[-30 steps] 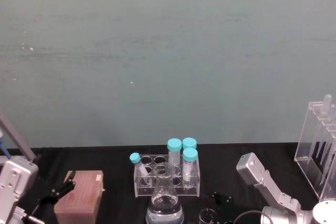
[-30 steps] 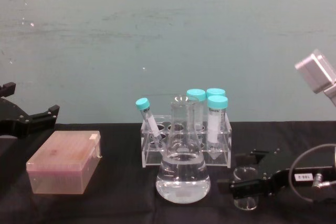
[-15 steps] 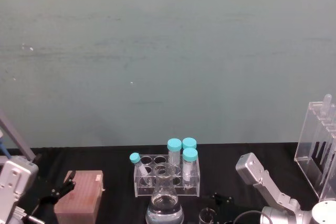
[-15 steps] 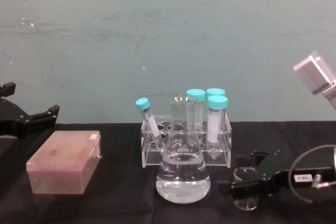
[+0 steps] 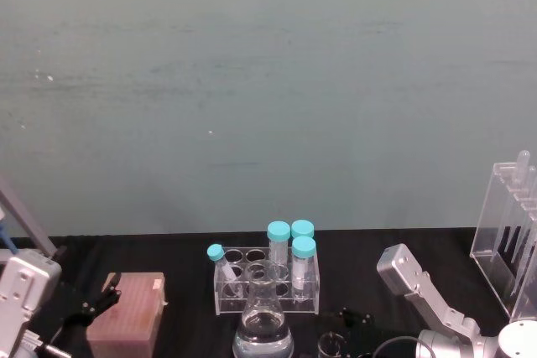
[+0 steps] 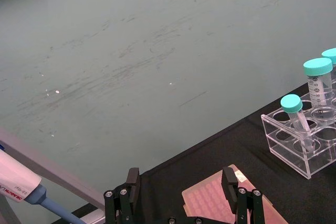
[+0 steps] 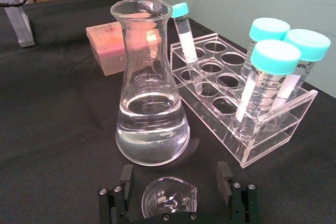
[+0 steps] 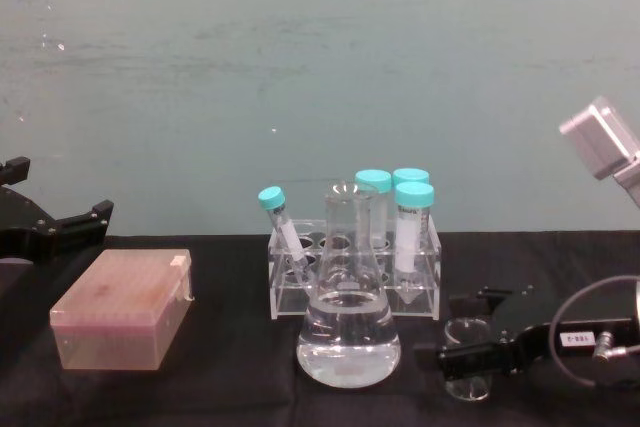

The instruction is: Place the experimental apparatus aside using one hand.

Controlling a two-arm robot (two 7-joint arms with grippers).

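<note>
Right gripper (image 7: pixel 174 178), fingers spread, straddles the small glass beaker (image 7: pixel 169 199) on the black table (image 8: pixel 230 392), just right of the conical flask (image 8: pixel 348 332). Left gripper (image 6: pixel 181 179), also spread, hangs over the pink box (image 8: pixel 120 309).

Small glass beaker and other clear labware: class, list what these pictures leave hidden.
Small glass beaker: right wrist view, lower part hidden behind the open right end effector and cut by the edge.
Tall clear acrylic tube rack: head view, cut off by the edge.
Clear glass conical flask: head view, base cut off by the edge.
</note>
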